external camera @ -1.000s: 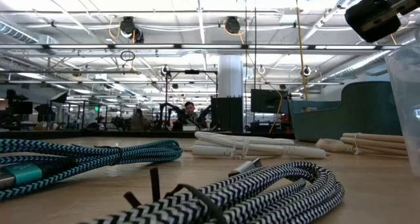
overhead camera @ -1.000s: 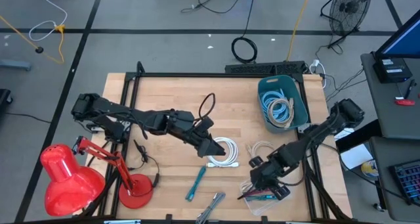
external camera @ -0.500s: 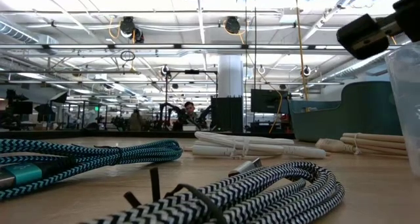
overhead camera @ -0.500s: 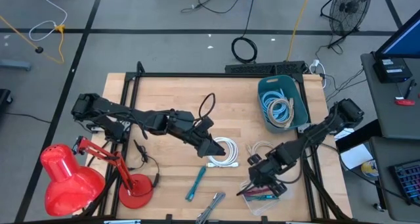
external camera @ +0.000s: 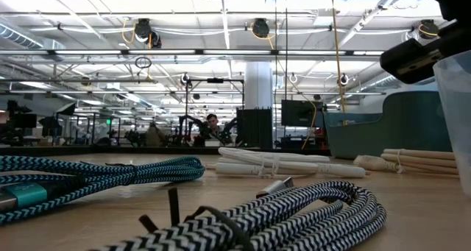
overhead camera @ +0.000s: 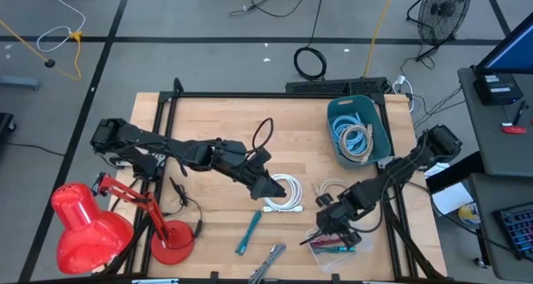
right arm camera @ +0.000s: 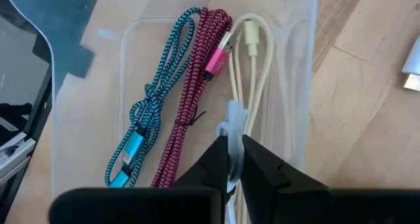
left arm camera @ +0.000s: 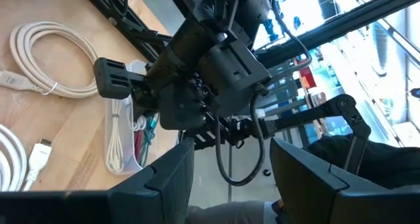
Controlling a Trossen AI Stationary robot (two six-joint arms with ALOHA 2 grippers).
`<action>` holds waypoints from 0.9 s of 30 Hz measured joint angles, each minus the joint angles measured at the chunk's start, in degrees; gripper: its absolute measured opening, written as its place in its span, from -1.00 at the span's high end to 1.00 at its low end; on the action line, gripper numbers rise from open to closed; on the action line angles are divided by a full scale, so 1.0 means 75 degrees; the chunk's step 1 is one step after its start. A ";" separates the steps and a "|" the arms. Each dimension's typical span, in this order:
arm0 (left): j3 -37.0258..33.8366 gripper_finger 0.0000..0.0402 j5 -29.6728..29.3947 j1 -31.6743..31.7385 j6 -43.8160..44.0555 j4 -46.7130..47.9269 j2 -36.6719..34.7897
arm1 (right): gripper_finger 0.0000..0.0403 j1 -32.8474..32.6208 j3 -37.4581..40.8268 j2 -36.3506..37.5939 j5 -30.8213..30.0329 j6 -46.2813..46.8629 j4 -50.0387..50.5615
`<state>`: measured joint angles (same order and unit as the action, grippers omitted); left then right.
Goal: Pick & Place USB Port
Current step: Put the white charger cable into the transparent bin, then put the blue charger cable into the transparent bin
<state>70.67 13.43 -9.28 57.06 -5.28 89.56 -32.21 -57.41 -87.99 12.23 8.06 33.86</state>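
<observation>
Right pincer (right arm camera: 233, 159): we find it above the clear plastic tray (right arm camera: 92, 129) near the front edge of the desk (overhead camera: 208, 122), toward its right corner; its fingers are pressed together on a pale cable (right arm camera: 244, 73), pinching a translucent tie or loop of it.
Task's thing: the pale cable, with its cream plug, lies in the tray beside a red braided cable (right arm camera: 193, 86) and a teal braided cable (right arm camera: 154, 112), all three side by side along the tray's length.
Left pincer (overhead camera: 268, 186): it waits at mid-desk, just beside a coiled white cable (overhead camera: 286, 194); its fingers are spread, with nothing between them.
Other cables: a cream coil (left arm camera: 49, 60) lies on the desk near the tray; a teal bin (overhead camera: 360, 130) with more cables stands by the back right corner.
Handling, in our judgement: the cable is light, limp and springy; the bundle will sag and sway, and the smooth jacket may slip.
Where to hold, in our judgement: at the tie or the bunched middle, not at the plug end, so the loops stay together.
Risk, in our judgement: neighbouring cables may snag and lift along.
</observation>
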 joint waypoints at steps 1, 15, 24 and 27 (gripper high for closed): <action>0.0000 -0.01 -0.0001 0.0000 -0.0005 0.0001 0.0000 | 0.86 0.0000 0.0000 0.0000 0.0002 0.0042 -0.0002; 0.0000 -0.01 -0.0071 0.0035 -0.0184 0.0107 0.0000 | 0.21 -0.0006 -0.0023 0.0259 0.0202 0.1064 0.0116; 0.0000 -0.01 -0.1087 0.0159 -0.0338 0.0642 0.0000 | 0.16 0.0404 -0.0038 0.1729 0.0160 0.1902 -0.1081; 0.0000 -0.01 -0.1315 0.0226 -0.0312 0.1192 0.0000 | 0.16 0.0643 -0.0038 0.2331 -0.0014 0.2283 -0.2055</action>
<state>70.67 3.57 -7.58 54.72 3.66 89.56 -27.38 -57.69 -70.50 12.13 25.19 18.45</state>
